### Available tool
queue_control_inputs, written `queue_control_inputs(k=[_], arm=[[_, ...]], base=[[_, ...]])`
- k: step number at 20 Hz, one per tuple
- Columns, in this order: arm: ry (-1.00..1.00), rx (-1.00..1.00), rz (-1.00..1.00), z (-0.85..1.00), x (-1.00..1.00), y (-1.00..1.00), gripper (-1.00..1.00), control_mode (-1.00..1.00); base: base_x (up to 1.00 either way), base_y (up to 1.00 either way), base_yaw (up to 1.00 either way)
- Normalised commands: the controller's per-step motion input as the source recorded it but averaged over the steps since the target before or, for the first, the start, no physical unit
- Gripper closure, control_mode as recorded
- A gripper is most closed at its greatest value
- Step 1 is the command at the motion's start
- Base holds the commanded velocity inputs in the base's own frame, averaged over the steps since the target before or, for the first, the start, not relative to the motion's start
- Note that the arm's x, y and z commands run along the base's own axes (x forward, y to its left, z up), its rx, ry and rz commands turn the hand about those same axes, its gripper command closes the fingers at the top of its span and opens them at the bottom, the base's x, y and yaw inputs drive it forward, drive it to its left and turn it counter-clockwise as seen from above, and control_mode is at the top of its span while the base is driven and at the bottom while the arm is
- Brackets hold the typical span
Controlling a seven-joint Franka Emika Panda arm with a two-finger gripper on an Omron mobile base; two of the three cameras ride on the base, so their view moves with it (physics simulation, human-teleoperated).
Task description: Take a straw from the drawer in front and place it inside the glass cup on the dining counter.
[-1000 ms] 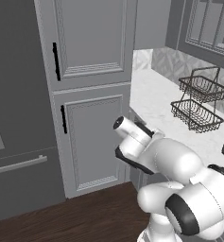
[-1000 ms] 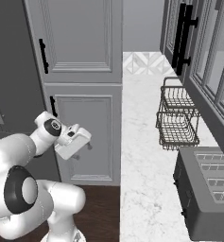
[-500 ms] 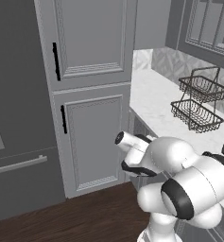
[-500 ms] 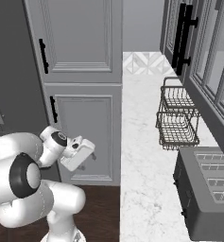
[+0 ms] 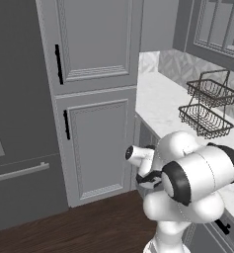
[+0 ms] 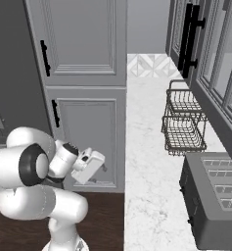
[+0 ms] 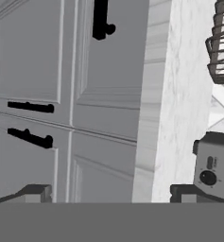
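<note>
Beside the front edge of the white grey-veined marble worktop (image 5: 160, 101), low in front of the tall grey framed-panel cabinet doors (image 5: 96, 143), the arm's two-finger gripper (image 7: 109, 194) hangs with its dark tips spread wide apart and nothing between them. The hand is rolled onto its side and looks along the cabinet fronts. Its view takes in a grey panelled front (image 7: 113, 71) just under the worktop's edge, bearing a short black bar handle (image 7: 101, 19). This may be the drawer, though I cannot tell for certain. No front stands open, so the thin pale straw most likely lies shut away inside, and the task looks barely begun. On the worktop, a two-tier black wire basket stand (image 5: 207, 108) sits toward the back edge by the wall, and a dark grey toaster (image 6: 218, 201) sits at the near end, well apart from the gripper. The straw should be very light, stiff along its length but easy to crush, and smooth enough to roll or slide on the drawer floor. It is far slimmer than a finger, so it is probably best pinched near its middle. The tips should come down either side across its length and close gently, so that it neither flattens nor swings end-heavy. The bar handle is rigid, and a hold at its middle should let the drawer pull out straight.
</note>
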Motion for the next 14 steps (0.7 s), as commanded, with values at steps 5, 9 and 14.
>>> queue_control_inputs(k=[5,9,14], arm=[[0.00,0.00,0.00,-0.09,0.22,-0.31,-1.00,-1.00],[0.00,0.00,0.00,-0.02,0.34,-0.14,-1.00,-1.00],[0.00,-0.01,0.01,-0.27,0.40,-0.07,-1.00,-1.00]], base=[[0.00,0.00,0.00],[0.00,0.00,0.00],[0.00,0.00,0.00]])
